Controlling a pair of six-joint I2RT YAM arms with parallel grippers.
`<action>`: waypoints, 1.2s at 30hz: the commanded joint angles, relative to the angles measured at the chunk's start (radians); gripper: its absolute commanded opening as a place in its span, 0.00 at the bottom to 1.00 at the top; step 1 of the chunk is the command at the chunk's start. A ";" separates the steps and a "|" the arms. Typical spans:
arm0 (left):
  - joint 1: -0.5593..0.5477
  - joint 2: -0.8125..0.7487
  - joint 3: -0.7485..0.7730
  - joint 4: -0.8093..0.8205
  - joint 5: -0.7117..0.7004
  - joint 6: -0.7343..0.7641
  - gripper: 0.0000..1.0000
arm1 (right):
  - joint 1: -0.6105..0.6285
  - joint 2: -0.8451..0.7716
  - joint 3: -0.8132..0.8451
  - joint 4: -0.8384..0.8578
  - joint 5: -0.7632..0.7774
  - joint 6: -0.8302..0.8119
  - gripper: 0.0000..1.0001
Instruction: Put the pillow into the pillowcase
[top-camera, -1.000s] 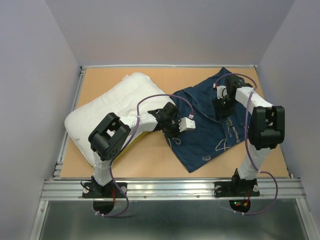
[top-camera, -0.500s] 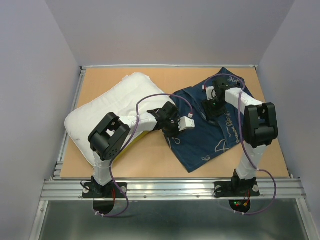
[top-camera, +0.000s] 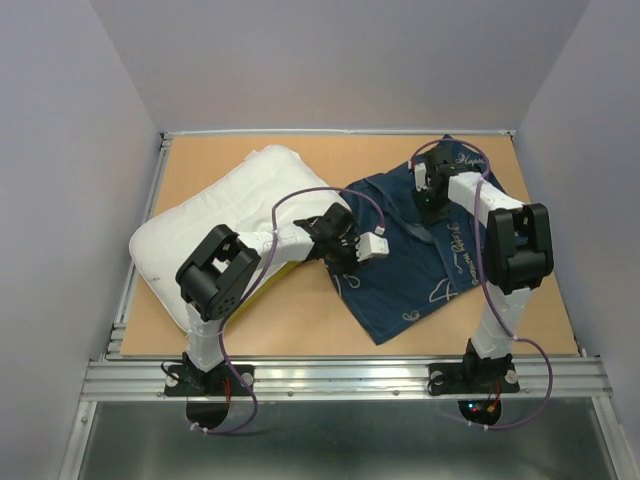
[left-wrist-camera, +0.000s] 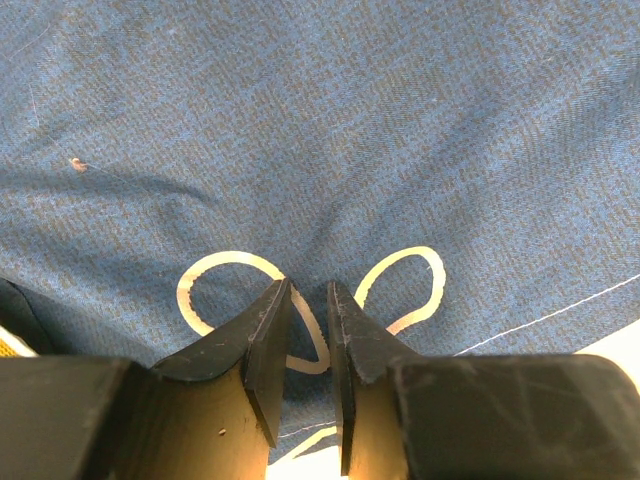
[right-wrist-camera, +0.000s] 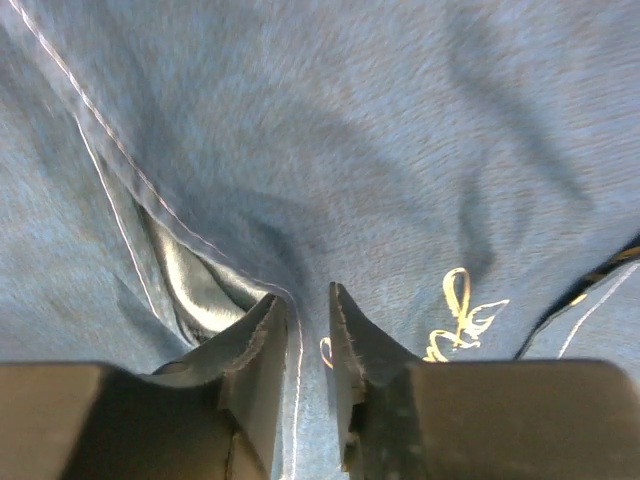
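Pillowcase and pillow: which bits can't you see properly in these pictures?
Top view: the left arm covers the near side of the pillow, hiding much of its yellow edge.
Top view: the right arm covers part of the pillowcase, and its opening cannot be made out.
Left wrist view: close enough up to tell that the left gripper pinches no cloth. But it cuts off the drawing.
Right wrist view: blurry, so I can't tell whether the right gripper pinches cloth.

One soft white rectangular fabric pillow (top-camera: 230, 195) is present. One navy blue cloth pillowcase (top-camera: 400, 280) with white drawings, too.
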 joint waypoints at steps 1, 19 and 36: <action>0.014 -0.006 0.023 -0.037 -0.019 0.005 0.32 | 0.003 -0.031 0.076 0.051 0.041 0.030 0.22; 0.096 -0.097 -0.047 -0.050 0.061 0.057 0.25 | -0.014 -0.288 -0.082 0.037 -0.026 0.044 0.01; 0.093 -0.068 -0.016 -0.047 0.069 0.022 0.26 | -0.005 -0.064 -0.016 0.092 -0.011 0.061 0.47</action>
